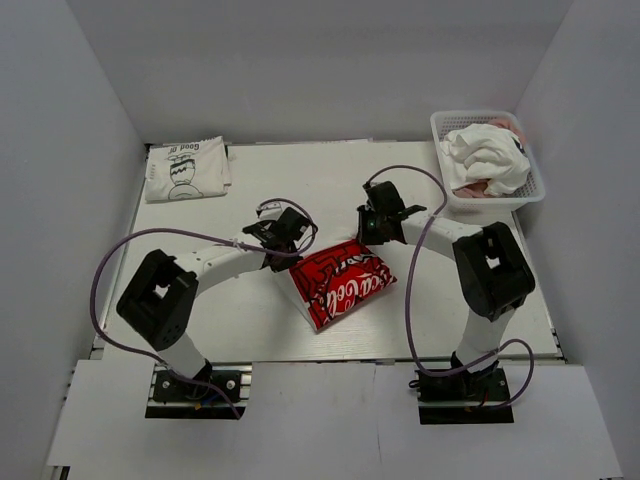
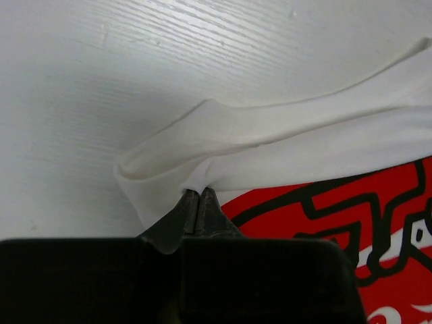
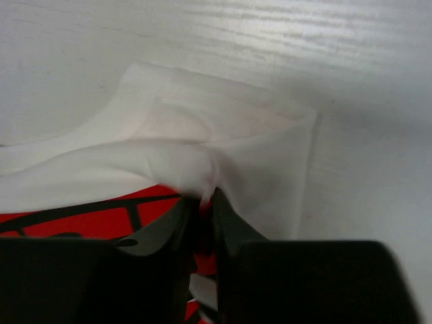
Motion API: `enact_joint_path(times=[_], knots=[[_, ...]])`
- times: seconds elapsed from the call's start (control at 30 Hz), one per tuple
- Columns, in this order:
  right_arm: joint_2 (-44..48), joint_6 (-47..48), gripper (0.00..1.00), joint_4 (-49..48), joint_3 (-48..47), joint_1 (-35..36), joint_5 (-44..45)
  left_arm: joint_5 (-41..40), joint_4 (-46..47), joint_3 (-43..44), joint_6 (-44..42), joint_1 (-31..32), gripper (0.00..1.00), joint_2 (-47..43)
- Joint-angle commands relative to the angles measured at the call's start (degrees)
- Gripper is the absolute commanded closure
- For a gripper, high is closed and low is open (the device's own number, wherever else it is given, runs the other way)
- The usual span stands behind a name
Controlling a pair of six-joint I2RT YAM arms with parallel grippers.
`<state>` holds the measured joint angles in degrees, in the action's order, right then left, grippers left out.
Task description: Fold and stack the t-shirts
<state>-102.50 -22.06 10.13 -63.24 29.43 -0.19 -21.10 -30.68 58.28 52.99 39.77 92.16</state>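
Fold in progress at centre frame: left gripper (image 2: 198, 197) and right gripper (image 3: 208, 197) pinch edges of red-print t-shirt (image 1: 340, 282), likely needing matched travel next.

left claw (image 2: 197, 202) pinched closed on white edge of red-print t-shirt (image 2: 317, 152) on table (image 2: 135, 61)

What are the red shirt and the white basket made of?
The red-print t-shirt looks like soft, matte cloth: it folds and wrinkles limply. The basket looks like hard white plastic: its walls are a stiff open lattice.
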Motion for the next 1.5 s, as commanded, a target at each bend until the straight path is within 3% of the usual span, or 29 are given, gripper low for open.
enact_joint_path(times=[0.0,0.07,0.1,0.17,0.2,0.23,0.37,0.47,0.63,0.7,0.73,0.9,1.2,1.27,1.37,1.4,1.47], knots=[[-2.6,3.0,0.74,0.2,-3.6,-1.8,5.2,-5.1,-7.1,2.7,0.9,-2.8,0.94,1.8],[-2.4,3.3,0.56,0.4,-4.0,-1.6,3.4,-4.2,-7.7,4.6,0.9,-3.6,0.71,2.9],[-1.4,3.4,0.43,0.4,-4.0,-1.6,2.7,-3.1,-7.7,4.6,0.9,-4.1,0.37,2.9],[0.4,4.2,0.2,0.2,-3.6,-1.5,1.1,-2.4,-7.7,5.3,0.2,-4.1,0.19,2.3],[2.2,4.0,0.1,0.2,-3.6,-1.2,0.6,-1.2,-7.2,5.3,-0.4,-4.1,0.04,0.8],[3.9,4.3,0.1,0.1,-3.4,-1.2,0.8,-0.4,-7.2,4.6,-0.4,-4.1,0.0,-0.1],[9.7,4.4,0.1,0.1,-1.6,-1.4,0.7,6.4,-4.0,-1.0,-0.4,-4.1,0.0,-6.8],[13.3,4.3,0.1,-0.6,0.9,-1.3,0.7,10.5,4.5,-7.9,-0.4,-2.9,0.0,-10.7],[13.9,8.4,0.1,-5.5,3.8,-1.5,-2.4,16.3,11.3,-11.7,0.9,-2.9,0.0,-6.4],[11.7,12.2,0.1,-5.1,2.6,-1.3,-4.6,16.3,11.3,-11.2,0.9,-2.9,0.0,-3.5],[11.2,12.7,0.1,-4.6,1.7,-1.2,-5.7,16.3,12.5,-11.2,1.4,-2.9,0.06,-2.8],[5.6,19.6,0.1,-5.7,0.3,-0.8,-4.5,15.6,12.9,-9.2,1.4,-2.9,0.15,-0.8],[-3.9,19.3,0.13,-5.4,-2.3,0.0,-6.8,10.8,10.1,-6.5,0.4,-3.4,0.2,1.0],[-5.3,18.8,0.2,-5.0,-2.6,0.3,-8.3,9.7,8.5,-5.9,0.4,-3.4,0.23,1.6],[-5.0,17.9,0.45,-4.3,-1.6,0.5,-12.6,7.9,9.2,-5.9,-0.8,-3.9,0.28,1.6],[-4.6,17.6,0.7,-5.2,-0.8,0.5,-14.6,7.9,11.6,-6.4,-1.3,-3.9,0.3,1.6],[-3.4,16.4,0.96,-5.8,0.7,0.7,-17.5,8.4,13.2,-5.4,-3.0,-3.9,0.37,3.9]])
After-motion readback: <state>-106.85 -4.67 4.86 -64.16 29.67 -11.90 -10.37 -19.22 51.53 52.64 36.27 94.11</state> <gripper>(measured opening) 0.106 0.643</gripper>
